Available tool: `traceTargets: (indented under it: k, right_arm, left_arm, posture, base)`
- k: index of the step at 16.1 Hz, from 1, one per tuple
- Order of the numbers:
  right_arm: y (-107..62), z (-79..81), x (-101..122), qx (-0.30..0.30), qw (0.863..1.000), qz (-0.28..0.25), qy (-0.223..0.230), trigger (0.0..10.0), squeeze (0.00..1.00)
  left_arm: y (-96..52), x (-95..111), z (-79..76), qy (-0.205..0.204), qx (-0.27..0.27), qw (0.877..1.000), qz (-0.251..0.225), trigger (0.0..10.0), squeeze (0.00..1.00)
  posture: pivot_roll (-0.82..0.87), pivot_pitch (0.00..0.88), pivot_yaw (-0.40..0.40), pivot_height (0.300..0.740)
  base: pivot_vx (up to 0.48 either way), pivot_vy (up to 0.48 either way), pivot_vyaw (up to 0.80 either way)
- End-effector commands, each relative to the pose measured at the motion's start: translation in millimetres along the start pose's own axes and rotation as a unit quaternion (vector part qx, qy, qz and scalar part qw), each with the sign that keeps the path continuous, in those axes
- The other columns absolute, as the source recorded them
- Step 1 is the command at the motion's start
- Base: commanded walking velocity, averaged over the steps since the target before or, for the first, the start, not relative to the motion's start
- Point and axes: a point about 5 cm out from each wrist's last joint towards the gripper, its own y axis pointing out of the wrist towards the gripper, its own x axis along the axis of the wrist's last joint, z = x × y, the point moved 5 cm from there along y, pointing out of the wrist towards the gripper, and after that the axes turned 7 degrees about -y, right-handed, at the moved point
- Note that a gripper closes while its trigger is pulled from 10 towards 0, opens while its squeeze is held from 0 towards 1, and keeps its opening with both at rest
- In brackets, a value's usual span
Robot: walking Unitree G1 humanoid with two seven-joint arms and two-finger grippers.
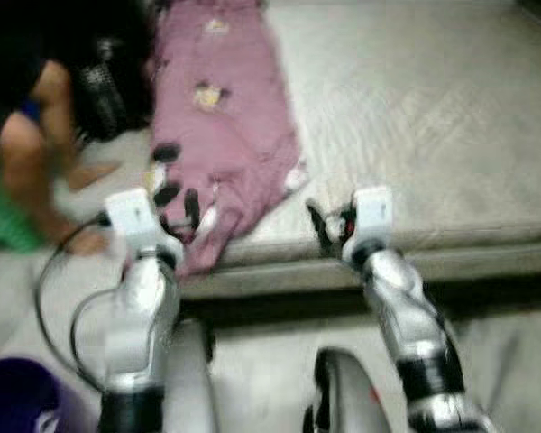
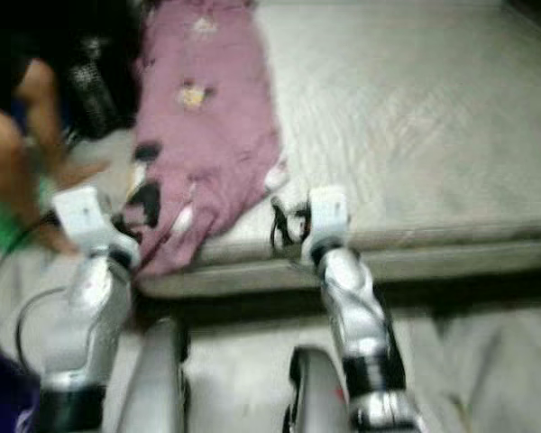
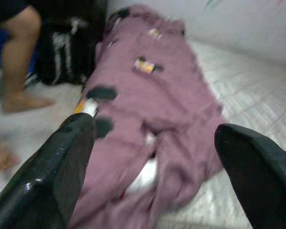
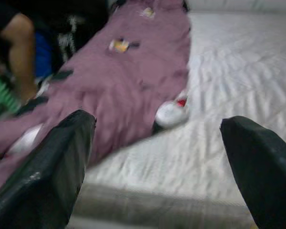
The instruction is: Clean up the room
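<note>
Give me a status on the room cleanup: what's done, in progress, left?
Done: nothing visibly; the pink blanket still lies crumpled across the mattress, one end drooping over the edge. In hand: the left gripper is open right at that drooping end, the right gripper open at the mattress edge beside it; neither holds anything. Left: grasp and tidy the blanket. A person crouches nearby.
</note>
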Motion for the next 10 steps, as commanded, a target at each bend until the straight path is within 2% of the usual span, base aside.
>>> traceTargets:
  k: [1, 8, 10]
  right_arm:
    - [2.4, 2.7, 6.6, 0.008, 1.000, -0.010, -0.002, 10.0, 0.00]
    - [2.4, 7.7, 8.1, 0.023, 1.000, -0.017, 0.000, 10.0, 0.00]
    - [2.2, 9.1, 9.0, 0.028, 0.999, -0.020, 0.000, 10.0, 0.00]
  left_arm:
    - [2.2, 9.5, -4.5, 0.003, -0.007, 1.000, -0.015, 10.0, 0.00]
    - [2.3, 9.8, -7.6, -0.002, -0.016, 1.000, -0.015, 10.0, 0.00]
    - [2.7, 9.6, -8.4, -0.003, -0.018, 1.000, -0.014, 10.0, 0.00]
  posture:
    - [0.03, 0.102, -0.014, 0.613]
    - [0.03, 0.110, -0.013, 0.613]
    - [0.03, 0.110, -0.012, 0.598]
  base:
    - [0.000, 0.000, 0.00]
    - [0.000, 0.000, 0.00]
    - [0.000, 0.000, 0.00]
